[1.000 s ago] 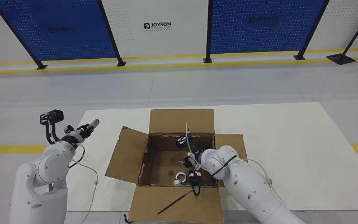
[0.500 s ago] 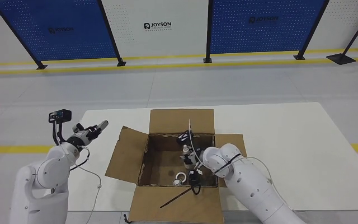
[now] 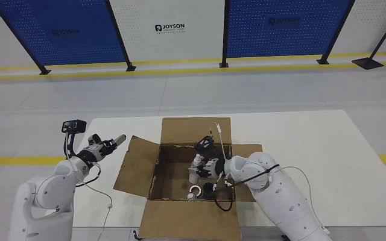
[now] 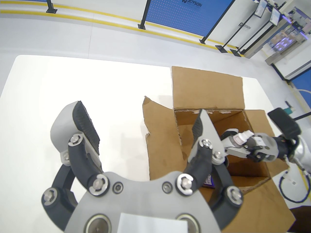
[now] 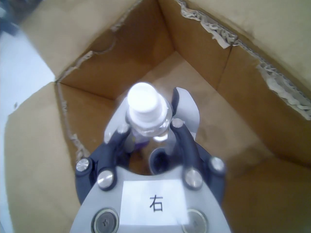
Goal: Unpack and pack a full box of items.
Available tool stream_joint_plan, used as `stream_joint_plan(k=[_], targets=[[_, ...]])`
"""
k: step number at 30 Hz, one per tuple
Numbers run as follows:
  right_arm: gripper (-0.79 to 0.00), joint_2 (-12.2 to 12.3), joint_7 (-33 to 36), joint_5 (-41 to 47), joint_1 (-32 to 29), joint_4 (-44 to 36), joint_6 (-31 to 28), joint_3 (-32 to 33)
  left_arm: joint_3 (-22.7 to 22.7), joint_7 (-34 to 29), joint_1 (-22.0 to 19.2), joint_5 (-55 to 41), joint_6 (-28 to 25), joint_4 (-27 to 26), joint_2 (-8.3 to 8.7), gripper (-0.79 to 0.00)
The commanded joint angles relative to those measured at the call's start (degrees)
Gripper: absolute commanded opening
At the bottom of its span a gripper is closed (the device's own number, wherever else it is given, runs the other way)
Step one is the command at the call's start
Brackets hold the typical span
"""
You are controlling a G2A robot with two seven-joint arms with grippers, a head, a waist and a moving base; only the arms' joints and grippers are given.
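We are gripping a small clear bottle with a white cap in our right end effector, whose fingers are closing on it just below the cap. We are holding it above the floor of the open cardboard box, about mid-box. Beneath it a white ring-shaped item and a dark item are lying in the box, too small to identify. Our left end effector is hovering wide open and empty over the white desk, beside the box's left flap. Blue partition panels are standing beyond a yellow floor line.
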Motion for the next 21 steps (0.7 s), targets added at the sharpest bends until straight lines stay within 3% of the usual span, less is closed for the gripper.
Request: stream_joint_plan(k=[1,8,15,21], targets=[[-0.785,0.42,0.92,4.91,-0.73,-1.13,-2.12,1.61,0.00,0.00,0.00,0.00,0.00,0.00,0.00,0.000],[-0.785,1.62,3.08,17.69,-3.28,-4.89,-8.50,5.02,0.00,0.00,0.00,0.00,0.00,0.00,0.00,0.000],[-0.785,2.33,9.36,35.51,-3.44,-4.43,-17.14,4.47,0.00,0.00,0.00,0.00,0.00,0.00,0.00,0.000],[-0.785,3.15,8.38,38.78,-2.44,-3.37,-18.38,2.86,0.00,0.00,0.00,0.00,0.00,0.00,0.00,0.000]])
